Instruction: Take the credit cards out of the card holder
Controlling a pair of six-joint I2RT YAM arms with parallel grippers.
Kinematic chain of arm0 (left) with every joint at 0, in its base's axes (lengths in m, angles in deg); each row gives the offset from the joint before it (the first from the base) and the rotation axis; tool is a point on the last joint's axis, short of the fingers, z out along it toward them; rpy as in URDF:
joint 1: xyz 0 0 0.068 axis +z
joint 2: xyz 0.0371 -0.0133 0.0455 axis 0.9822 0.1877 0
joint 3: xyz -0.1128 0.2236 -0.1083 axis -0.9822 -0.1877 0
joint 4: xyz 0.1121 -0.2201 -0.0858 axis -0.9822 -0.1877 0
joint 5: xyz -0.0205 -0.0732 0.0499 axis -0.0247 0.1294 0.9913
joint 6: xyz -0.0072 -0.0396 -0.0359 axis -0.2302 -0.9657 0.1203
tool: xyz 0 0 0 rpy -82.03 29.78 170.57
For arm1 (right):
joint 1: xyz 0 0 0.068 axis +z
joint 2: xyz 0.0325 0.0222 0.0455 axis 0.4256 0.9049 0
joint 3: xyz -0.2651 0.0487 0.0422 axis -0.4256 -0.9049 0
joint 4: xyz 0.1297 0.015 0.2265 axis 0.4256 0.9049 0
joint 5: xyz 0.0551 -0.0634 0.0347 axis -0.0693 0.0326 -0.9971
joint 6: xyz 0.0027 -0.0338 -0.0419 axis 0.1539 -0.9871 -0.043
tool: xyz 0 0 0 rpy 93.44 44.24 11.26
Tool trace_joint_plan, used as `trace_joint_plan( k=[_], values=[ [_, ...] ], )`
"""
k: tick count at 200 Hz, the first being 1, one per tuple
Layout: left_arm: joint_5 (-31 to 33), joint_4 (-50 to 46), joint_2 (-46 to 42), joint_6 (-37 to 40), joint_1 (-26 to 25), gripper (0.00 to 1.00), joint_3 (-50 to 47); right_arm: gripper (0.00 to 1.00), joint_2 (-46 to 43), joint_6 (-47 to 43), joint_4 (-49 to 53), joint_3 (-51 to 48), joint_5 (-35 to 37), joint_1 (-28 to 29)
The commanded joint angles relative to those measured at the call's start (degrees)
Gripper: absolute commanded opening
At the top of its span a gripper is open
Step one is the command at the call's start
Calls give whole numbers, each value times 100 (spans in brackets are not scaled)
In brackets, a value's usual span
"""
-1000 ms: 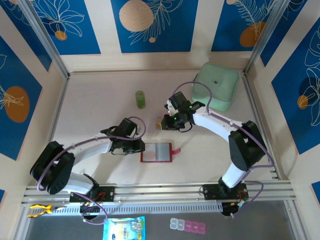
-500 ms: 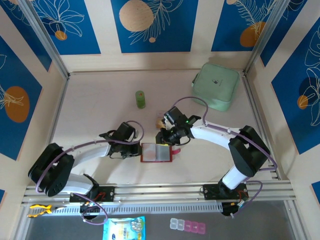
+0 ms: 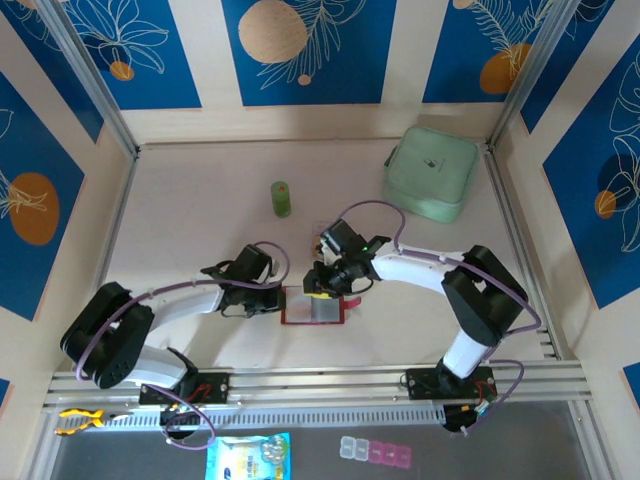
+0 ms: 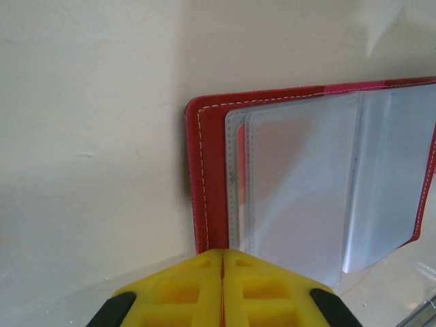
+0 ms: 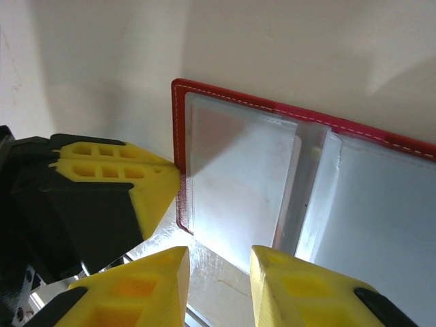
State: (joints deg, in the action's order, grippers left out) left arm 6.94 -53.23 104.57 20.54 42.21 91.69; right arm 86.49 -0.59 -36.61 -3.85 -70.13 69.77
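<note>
right gripper (image 5: 219, 262): jaws narrowly apart, nothing between them, poised at the far edge of the card holder (image 5: 178, 136), over its left pocket (image 5: 235, 177). Height above the film: couldn't tell.
left gripper (image 4: 223, 253): pads closed flat together, no gap, tip touching the holder's left edge. Couldn't tell if it pinned the red cover or just butted against it.
Holder lay open and flat on the table (image 3: 200, 220), pockets up, between the 2 grippers.
credit cards (image 4: 293, 163): 1 reddish shape showed through the frosted left pocket, so I judged at least 1 was inside. Count unclear.

Risks as I read them:
1. Right gap was narrow. If it landed on pocket film instead of a card edge, it'd grab plastic and lift the whole holder.
2. Left tip sat right on the edge with little overlap. A pull toward the right could slide the holder out from under it.
3. No card edge stuck out in either wrist view, so there was nothing obvious to pinch. Fingers could scrape the film or fold the centre leaf (image 5: 300, 184) over.
4. The 2 grippers were close, so the right one could clip the left's fingertips (image 5: 153, 187).
</note>
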Motion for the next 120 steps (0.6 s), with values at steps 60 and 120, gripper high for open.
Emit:
trace_joint_plan(
  k=[60,120],
  values=[
    [-16,-222,88,73,56,8,-113,31,480,75,-95,180,-411,152],
    [-5,-302,111,122,51,8,-52,31,730,95,-209,320,-465,244]
  ],
)
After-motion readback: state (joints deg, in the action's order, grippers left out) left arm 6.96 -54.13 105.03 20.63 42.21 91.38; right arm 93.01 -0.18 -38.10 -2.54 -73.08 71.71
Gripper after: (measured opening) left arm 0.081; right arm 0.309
